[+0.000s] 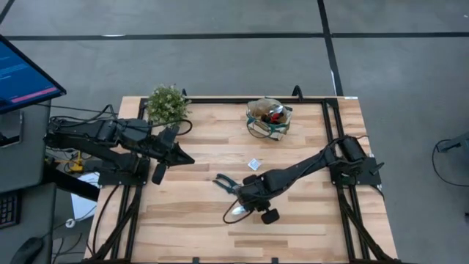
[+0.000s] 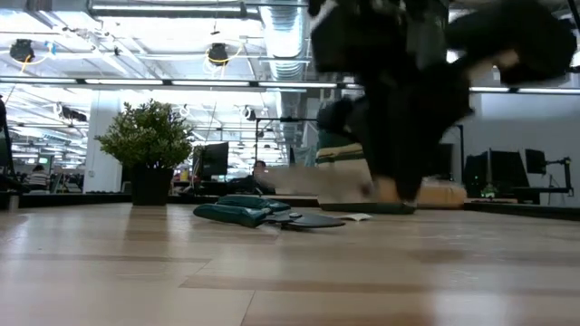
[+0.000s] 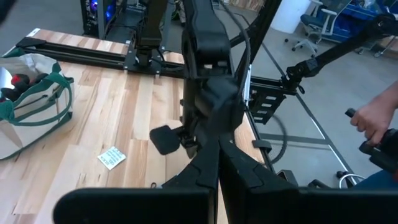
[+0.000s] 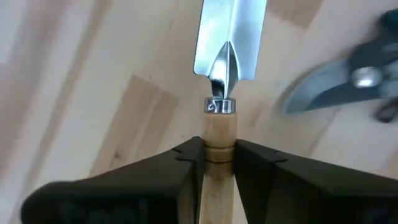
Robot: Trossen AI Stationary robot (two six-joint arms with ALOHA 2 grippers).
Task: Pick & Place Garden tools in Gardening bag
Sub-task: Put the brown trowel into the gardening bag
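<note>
Table: wooden table (image 1: pixel 293 235) with a black frame along its edges, grey floor all around.
Open room: bare wood near the front edge.
Right gripper (image 4: pixel 218 155): clamped on the trowel (image 4: pixel 229 43) by its wooden handle, mid-table.
Pruning shears (image 1: pixel 224 182): one pair, just beside the trowel.
Left gripper (image 1: pixel 170 157): fingers together, near the potted plant (image 1: pixel 167 104).
Gardening bag (image 1: pixel 268 119): one, by the back edge, a red-and-black tool (image 1: pixel 276 112) inside.
White packet (image 1: pixel 253 164): one, between bag and trowel.

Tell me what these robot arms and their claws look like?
Both arms are matte black and jointed, bolted to black frames at the table's edges. The left arm trails black cables; the right arm is of the same build. The right claw has two flat, angular black fingers.
</note>
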